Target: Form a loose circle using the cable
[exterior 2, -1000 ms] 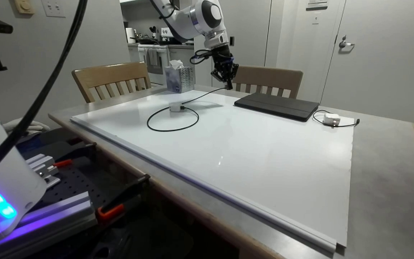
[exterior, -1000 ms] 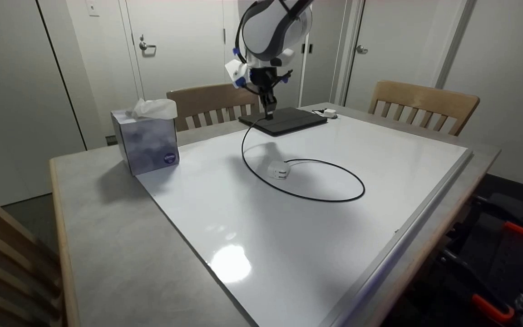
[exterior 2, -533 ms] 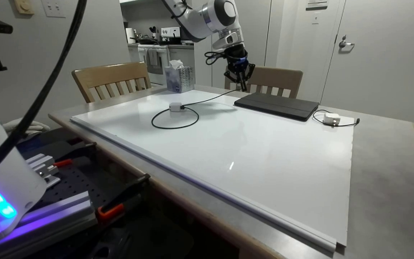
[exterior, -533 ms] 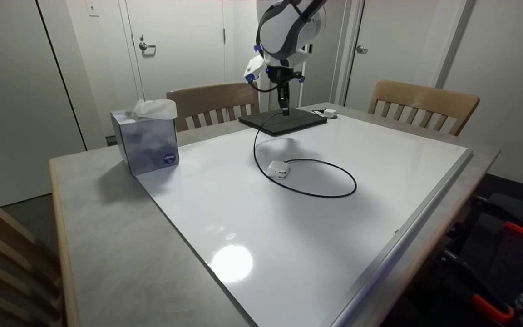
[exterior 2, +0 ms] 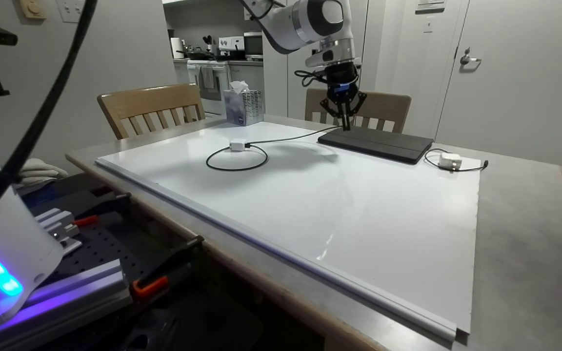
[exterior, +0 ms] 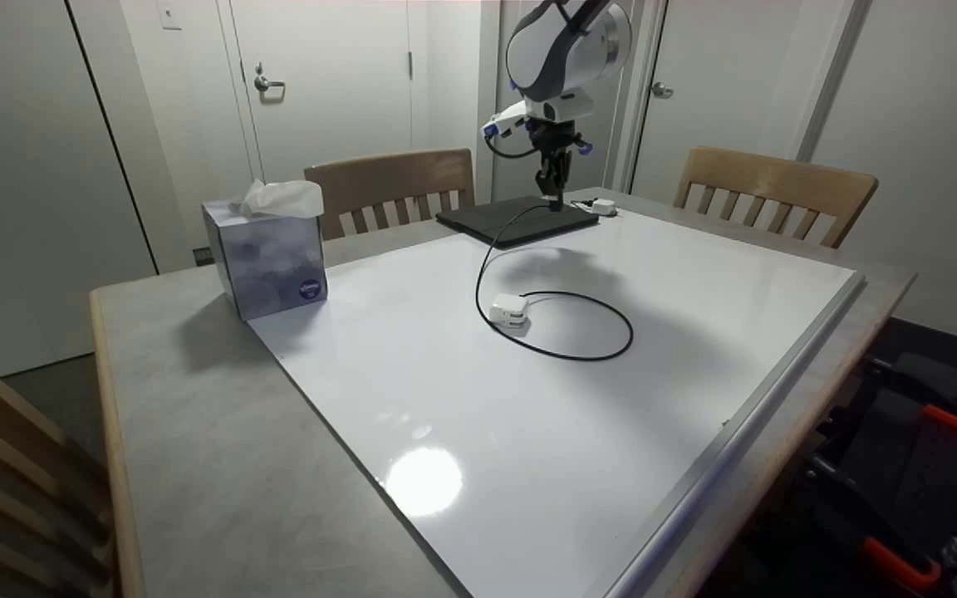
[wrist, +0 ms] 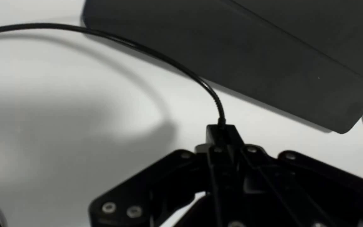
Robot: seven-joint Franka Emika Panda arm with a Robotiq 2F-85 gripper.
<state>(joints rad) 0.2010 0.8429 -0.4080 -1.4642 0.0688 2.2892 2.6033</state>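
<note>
Tissue box (exterior: 269,262) carries a Kleenex logo (exterior: 310,289), while the gripper (exterior 2: 346,126) pinches the black cable (wrist: 159,55) by its plug (wrist: 223,134).

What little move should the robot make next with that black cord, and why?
Probably ease the gripper down toward the white block. It grips the cable by its plug, raised off the whiteboard near the dark laptop. By the block the cable curves into a loop, but the stretch up to the gripper runs outside it; bringing that end in might round the circle.
</note>
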